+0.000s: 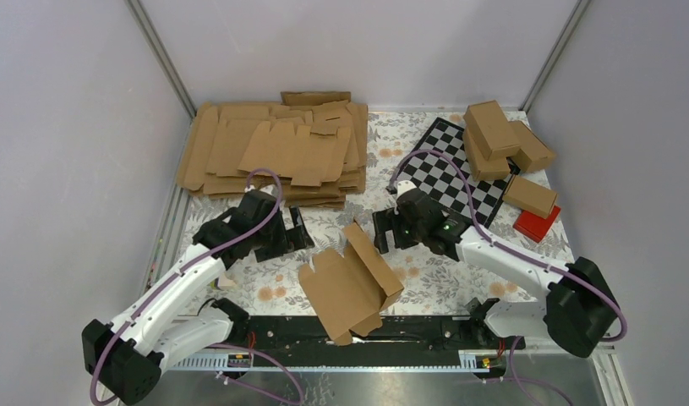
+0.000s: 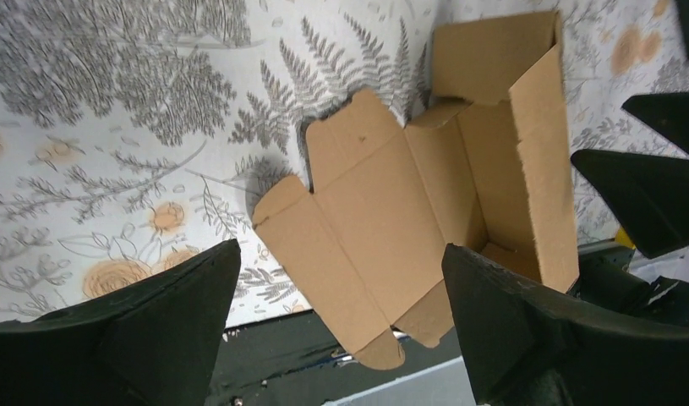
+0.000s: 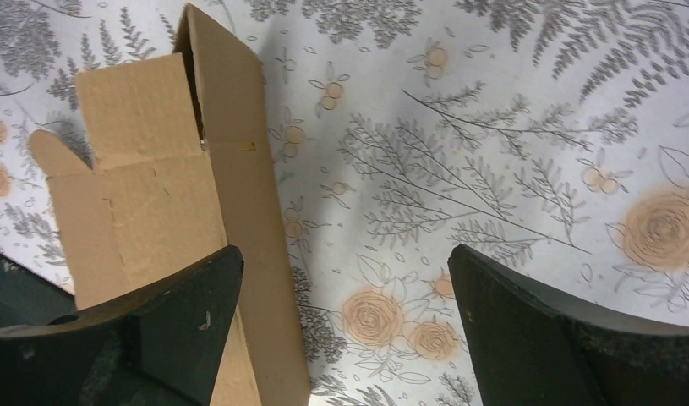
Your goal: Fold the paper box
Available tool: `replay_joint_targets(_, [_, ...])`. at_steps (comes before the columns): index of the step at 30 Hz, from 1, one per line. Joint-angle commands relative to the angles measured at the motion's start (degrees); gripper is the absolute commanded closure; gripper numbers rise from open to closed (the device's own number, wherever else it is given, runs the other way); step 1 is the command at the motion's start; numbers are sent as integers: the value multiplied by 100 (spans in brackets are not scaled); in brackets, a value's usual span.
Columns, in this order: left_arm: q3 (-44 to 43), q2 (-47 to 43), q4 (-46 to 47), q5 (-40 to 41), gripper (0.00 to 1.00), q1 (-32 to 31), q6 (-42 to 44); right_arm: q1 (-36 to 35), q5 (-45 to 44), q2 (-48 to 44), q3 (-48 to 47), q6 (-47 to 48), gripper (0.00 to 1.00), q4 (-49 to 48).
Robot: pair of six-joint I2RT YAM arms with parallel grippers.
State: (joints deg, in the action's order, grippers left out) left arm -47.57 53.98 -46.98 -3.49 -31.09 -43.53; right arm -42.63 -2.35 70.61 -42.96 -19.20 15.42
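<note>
The paper box (image 1: 349, 283) lies half-folded near the table's front edge, one long wall raised and its flaps spread, part of it over the black rail. My left gripper (image 1: 288, 235) hangs open just left of it and holds nothing. In the left wrist view the box (image 2: 391, 194) lies beyond the wide-apart jaws of that gripper (image 2: 341, 249). My right gripper (image 1: 390, 233) is open too, just beyond the box's upper right corner. In the right wrist view the box (image 3: 155, 194) is at the left, partly behind the left finger of the gripper (image 3: 346, 249), with the box's raised wall and tablecloth showing between the jaws.
A heap of flat brown blanks (image 1: 273, 152) fills the back left. A checkerboard mat (image 1: 455, 173) lies at the back right, with several folded cartons (image 1: 501, 135) and a red block (image 1: 537, 224) beside it. A black rail (image 1: 425, 326) runs along the near edge.
</note>
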Motion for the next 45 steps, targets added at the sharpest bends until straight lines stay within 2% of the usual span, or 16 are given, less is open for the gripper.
replay_joint_targets(1, [326, -264, 365, -502, 1, 7, -417, -7, 536, 188, -445, 124, 1, -141])
replay_joint_targets(6, [738, -295, 641, -794, 2, 7, -542, -4, 1536, -154, -451, 115, 1, -184])
replay_joint_targets(10, [1051, -272, 821, -857, 3, 7, -748, -22, 2389, -215, -575, 145, 0, 207])
replay_joint_targets(18, [1519, -244, 1234, -1086, 5, 7, -998, -328, 2183, 250, -783, 178, 0, 791])
replay_joint_targets(23, [1594, -193, 1402, -1145, 5, 7, -1008, -679, 1457, 630, -1079, 178, 0, 1196])
replay_joint_targets(28, [1582, -155, 1411, -1148, 5, 7, -932, -681, 452, 768, -1107, 124, 0, 1441])
replay_joint_targets(33, [1599, -125, 1404, -1219, 5, 7, -835, -147, 806, 805, -875, 61, 2, 1365])
replay_joint_targets(39, [1533, -113, 1418, -1274, 5, 7, -749, 916, 1383, 292, 38, -412, 3, 486])
replay_joint_targets(45, [1781, -69, 1812, -1723, 6, 7, -763, 1076, 1182, 389, 346, -581, 3, 429])
